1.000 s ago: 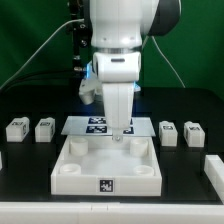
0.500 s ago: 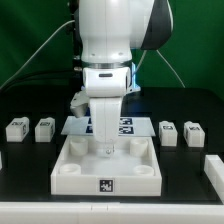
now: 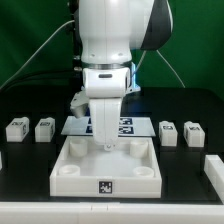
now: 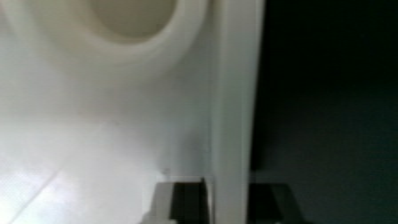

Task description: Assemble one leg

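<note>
Four small white legs with square markers stand on the black table: two at the exterior view's left and two at its right. The large white tray-like piece lies in the middle. My gripper is down on the tray's back wall. In the wrist view the thin white wall runs between my dark fingers, which lie against it on both sides, so my gripper is shut on the wall. A round corner hole shows beside it. No leg is held.
The marker board lies flat behind the tray, partly hidden by the arm. White blocky pieces sit at the table's right edge and left edge. A green backdrop stands behind.
From a second ago the arm has moved toward the exterior view's left and down onto the tray's back wall. Over the last half second it has held still.
</note>
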`<state>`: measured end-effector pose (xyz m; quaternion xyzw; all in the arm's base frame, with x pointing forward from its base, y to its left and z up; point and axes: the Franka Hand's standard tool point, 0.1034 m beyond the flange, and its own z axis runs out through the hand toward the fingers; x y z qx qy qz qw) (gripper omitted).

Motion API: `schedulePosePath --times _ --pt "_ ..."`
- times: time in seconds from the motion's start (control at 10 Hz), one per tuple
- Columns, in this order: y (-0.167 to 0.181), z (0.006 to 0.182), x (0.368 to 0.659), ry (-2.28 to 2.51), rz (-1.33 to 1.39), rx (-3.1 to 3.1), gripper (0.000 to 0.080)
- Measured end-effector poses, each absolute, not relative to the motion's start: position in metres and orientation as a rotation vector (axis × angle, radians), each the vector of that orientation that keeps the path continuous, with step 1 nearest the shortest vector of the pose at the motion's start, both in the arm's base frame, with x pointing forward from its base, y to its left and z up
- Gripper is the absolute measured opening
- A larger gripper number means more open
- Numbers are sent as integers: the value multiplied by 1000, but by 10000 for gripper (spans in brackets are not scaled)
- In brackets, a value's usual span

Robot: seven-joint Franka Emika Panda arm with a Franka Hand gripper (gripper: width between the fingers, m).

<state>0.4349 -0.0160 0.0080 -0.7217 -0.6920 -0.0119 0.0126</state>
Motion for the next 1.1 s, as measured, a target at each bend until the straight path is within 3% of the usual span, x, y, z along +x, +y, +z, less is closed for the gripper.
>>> schedulePosePath --times 0.1,0.8,1.1 --pt "-16 8 435 -2157 -38 -2250 55" --pt "-16 8 436 -2155 -40 -2252 57" --pt "15 8 464 -2148 -83 -2255 57"
